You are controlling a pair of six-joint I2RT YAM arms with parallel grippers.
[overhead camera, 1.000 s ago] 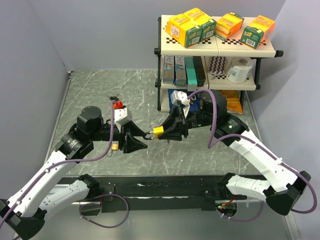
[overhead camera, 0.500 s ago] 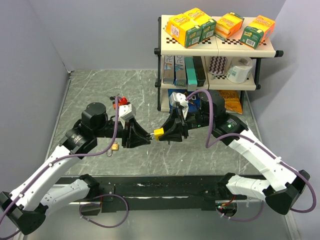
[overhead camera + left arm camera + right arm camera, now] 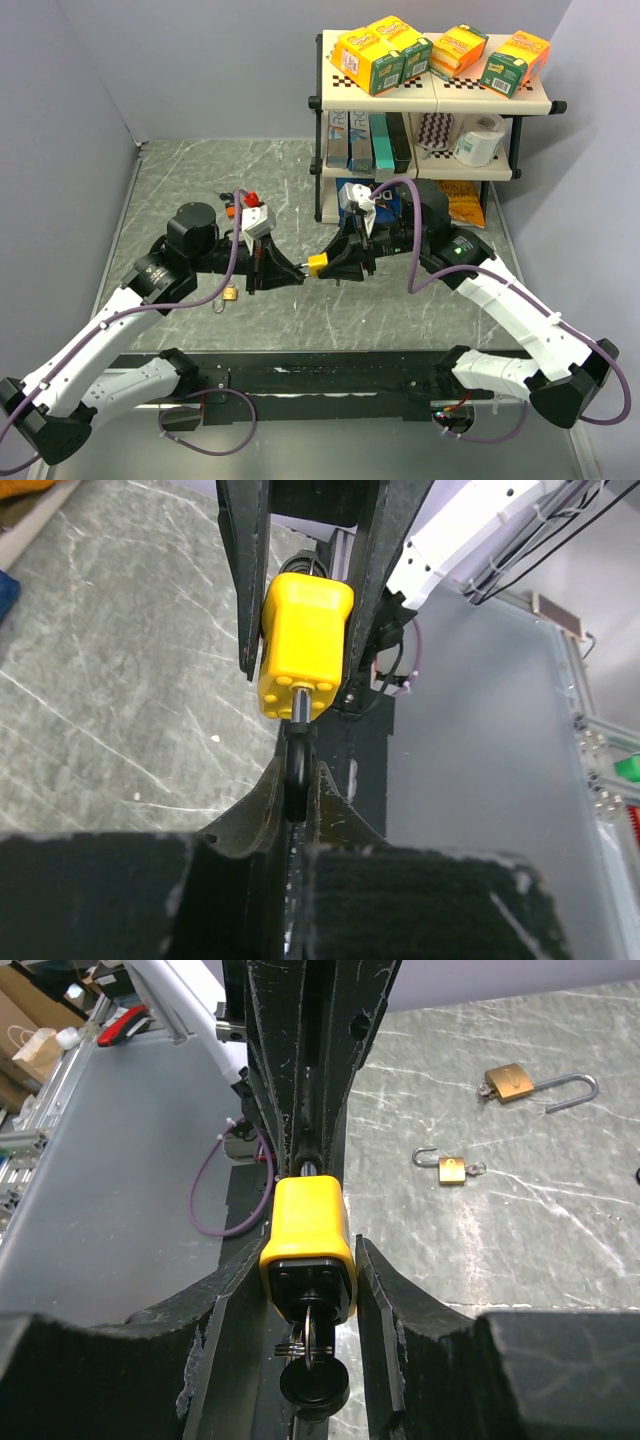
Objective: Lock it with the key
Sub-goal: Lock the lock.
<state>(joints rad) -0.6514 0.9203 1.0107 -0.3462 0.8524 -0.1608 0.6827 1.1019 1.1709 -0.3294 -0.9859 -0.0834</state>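
Grey marble surface point(image 3: 190, 190), centre frame: right tool point(image 3: 325, 265) clamps yellow padlock point(image 3: 305, 1225) mid-air with key point(image 3: 312, 1385) in its keyway, left tool point(image 3: 297, 782) pinched shut on shackle point(image 3: 298, 758); shackle seating unclear, key turn looks pending.

The marbled table point(image 3: 190, 180) bears a small padlock point(image 3: 452, 1169), a large padlock point(image 3: 512, 1081) and a shelf point(image 3: 440, 97).
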